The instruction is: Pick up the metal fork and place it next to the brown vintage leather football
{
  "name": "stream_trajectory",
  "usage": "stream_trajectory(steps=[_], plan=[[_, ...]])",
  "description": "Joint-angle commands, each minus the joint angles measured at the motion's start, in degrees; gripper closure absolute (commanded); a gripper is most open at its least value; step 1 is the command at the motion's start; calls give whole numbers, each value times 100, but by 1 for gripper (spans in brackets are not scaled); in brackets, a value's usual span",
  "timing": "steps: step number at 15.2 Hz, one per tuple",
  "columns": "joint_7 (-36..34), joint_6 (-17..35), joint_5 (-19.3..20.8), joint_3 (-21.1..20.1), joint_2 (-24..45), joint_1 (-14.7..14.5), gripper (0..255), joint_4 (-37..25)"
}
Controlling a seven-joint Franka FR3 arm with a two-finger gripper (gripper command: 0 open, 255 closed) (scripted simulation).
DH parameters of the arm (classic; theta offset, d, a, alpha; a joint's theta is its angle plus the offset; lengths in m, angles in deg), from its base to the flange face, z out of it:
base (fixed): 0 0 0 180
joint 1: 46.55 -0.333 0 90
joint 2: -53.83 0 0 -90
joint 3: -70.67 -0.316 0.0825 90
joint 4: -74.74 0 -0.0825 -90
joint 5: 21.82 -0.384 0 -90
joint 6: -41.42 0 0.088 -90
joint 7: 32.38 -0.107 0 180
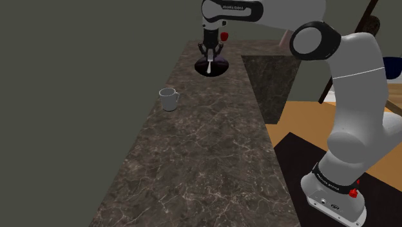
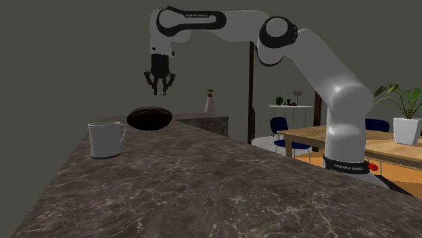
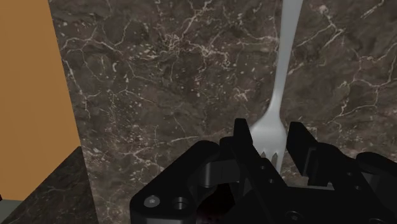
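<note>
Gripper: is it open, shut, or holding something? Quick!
Gripper: closed, holding the fork at its tined end.

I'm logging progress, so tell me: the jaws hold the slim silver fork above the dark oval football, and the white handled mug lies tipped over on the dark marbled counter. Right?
Not quite. The white handled mug stands upright on the dark marbled counter, as the shoulder view shows. The jaws do hold the slim silver fork above the dark oval football.
</note>
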Motion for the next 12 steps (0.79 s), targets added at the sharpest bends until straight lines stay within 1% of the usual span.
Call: stream_trajectory(steps=[1,6,12], plan=[[130,-136,26,38,156,14,255,-303],[74,368,-16,15,-12,165,255,387],[18,889,-29,10,-101,282,255,1011]])
